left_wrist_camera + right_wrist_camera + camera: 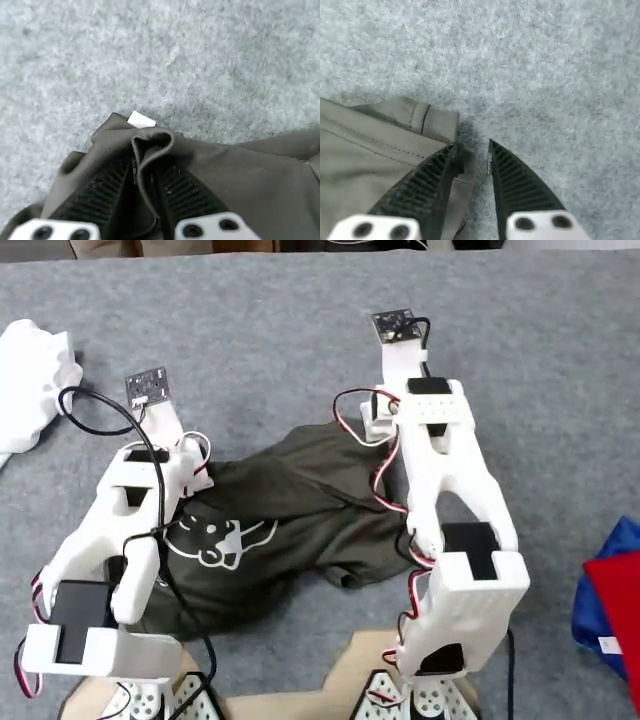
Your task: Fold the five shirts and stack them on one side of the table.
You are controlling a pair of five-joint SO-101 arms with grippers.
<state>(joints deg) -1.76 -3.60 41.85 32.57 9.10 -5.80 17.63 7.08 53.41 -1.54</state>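
We find left gripper point(143, 162) pinching the dark olive fabric shirt point(250, 175) near its white tag point(141, 120); right gripper point(472, 145) slightly parted, touching hem.

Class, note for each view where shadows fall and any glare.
High view: no glare on the grey felt table. Left wrist view: shadow in the fold of the dark olive cotton shirt at the left gripper. Right wrist view: shadow at the right gripper.

One olive shirt point(290, 510), one white garment point(30, 380), one blue garment point(592, 605), one red garment point(618, 600), two arms point(110, 540) point(450, 500).
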